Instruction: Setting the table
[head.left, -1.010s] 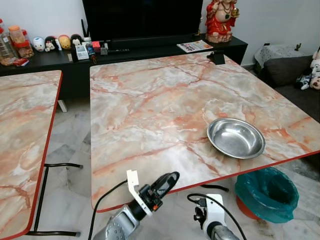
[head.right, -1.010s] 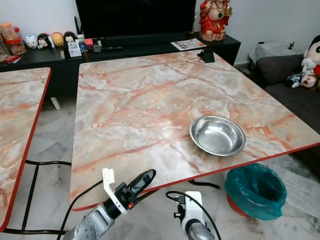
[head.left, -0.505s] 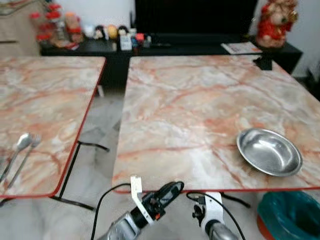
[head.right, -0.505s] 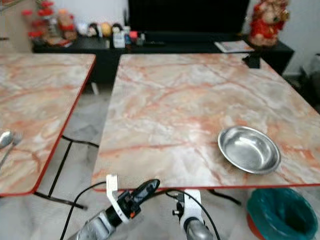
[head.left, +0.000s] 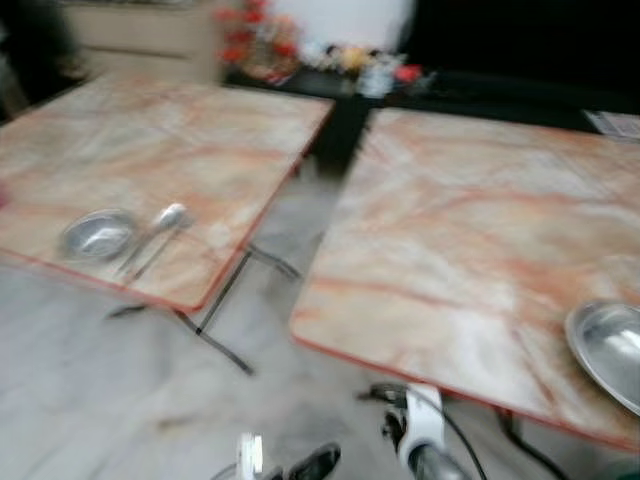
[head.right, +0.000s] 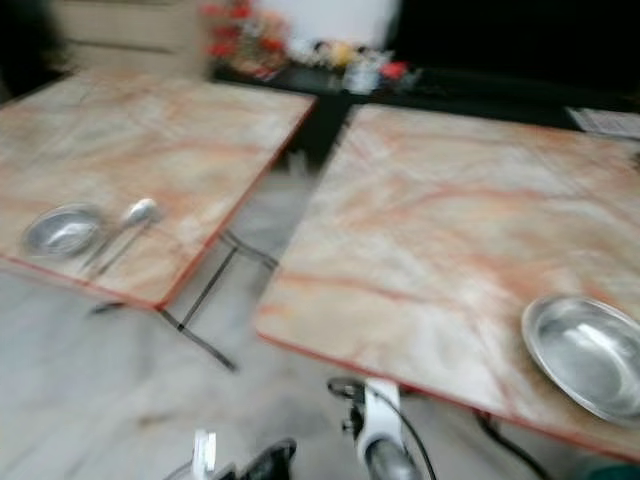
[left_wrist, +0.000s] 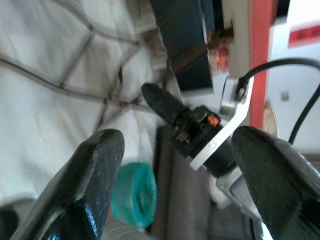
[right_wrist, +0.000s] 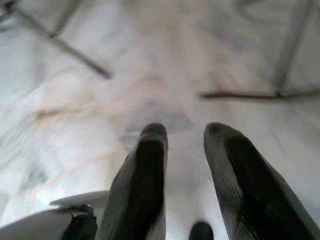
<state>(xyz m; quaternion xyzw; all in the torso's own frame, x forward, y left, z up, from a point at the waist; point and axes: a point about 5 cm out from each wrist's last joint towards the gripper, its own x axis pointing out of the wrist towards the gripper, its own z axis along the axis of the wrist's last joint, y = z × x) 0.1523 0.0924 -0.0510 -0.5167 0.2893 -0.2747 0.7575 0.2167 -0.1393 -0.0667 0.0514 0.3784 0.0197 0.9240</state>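
Marble-patterned tabletops are sliding rightward in the blurred head views as the robot is turning left, bringing a small bowl (head.left: 97, 235) and cutlery (head.left: 158, 232) into sight; the steel dish (head.right: 583, 355) sits far right. Left pincer (left_wrist: 180, 165) and right pincer (right_wrist: 186, 165) are hanging spread, empty.

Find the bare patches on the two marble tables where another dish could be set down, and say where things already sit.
The right table is bare except for its near right corner, where the large steel plate sits. The left table is bare across its far part; its near edge is taken by a small steel bowl with cutlery beside it.
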